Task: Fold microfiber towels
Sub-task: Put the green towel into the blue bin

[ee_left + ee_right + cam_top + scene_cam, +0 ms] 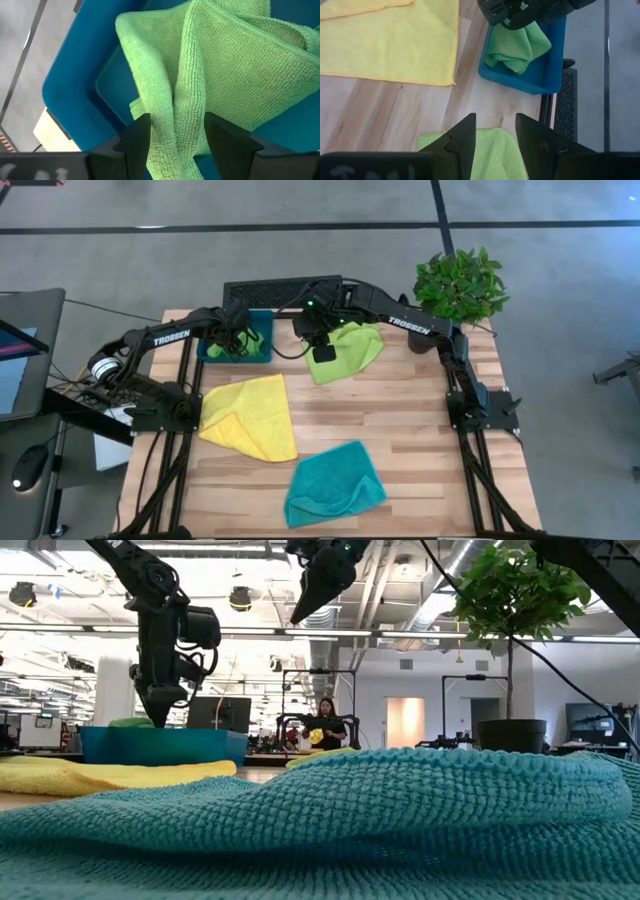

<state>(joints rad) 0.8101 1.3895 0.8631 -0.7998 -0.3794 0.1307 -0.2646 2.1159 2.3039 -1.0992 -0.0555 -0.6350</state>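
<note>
My left gripper is part open over a soft green towel in the tray, far left; my right gripper hangs open over another green towel; floppy, so I'd grab corners.

A tray sits at the table's far left with a bunched towel in it; just to its right lies a second towel, with a potted plant at the far right corner. Nearer the front, a third towel lies on the left and a fourth lies front and centre.
</note>
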